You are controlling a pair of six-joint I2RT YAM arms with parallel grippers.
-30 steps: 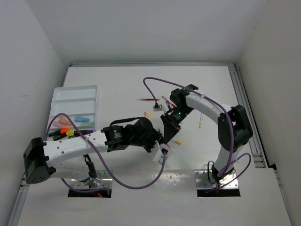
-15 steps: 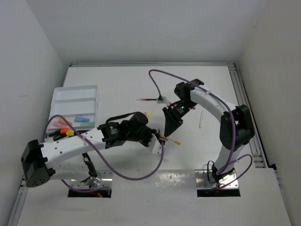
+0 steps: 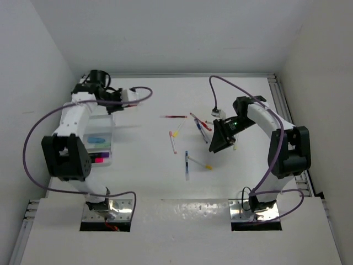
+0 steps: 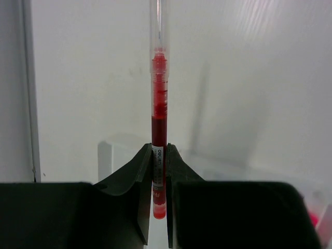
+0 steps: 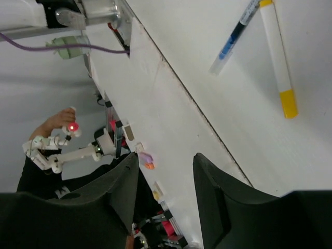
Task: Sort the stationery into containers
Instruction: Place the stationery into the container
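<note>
One red pen in the left claw

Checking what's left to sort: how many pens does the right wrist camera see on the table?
2. A blue-ink pen at the top, and a yellow-capped white pen just right of it. More may lie outside this view.

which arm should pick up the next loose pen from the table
Right. The right gripper is open and empty, beside the loose pens at mid-table. The left gripper is shut on a red pen, far off by the tray.
</note>
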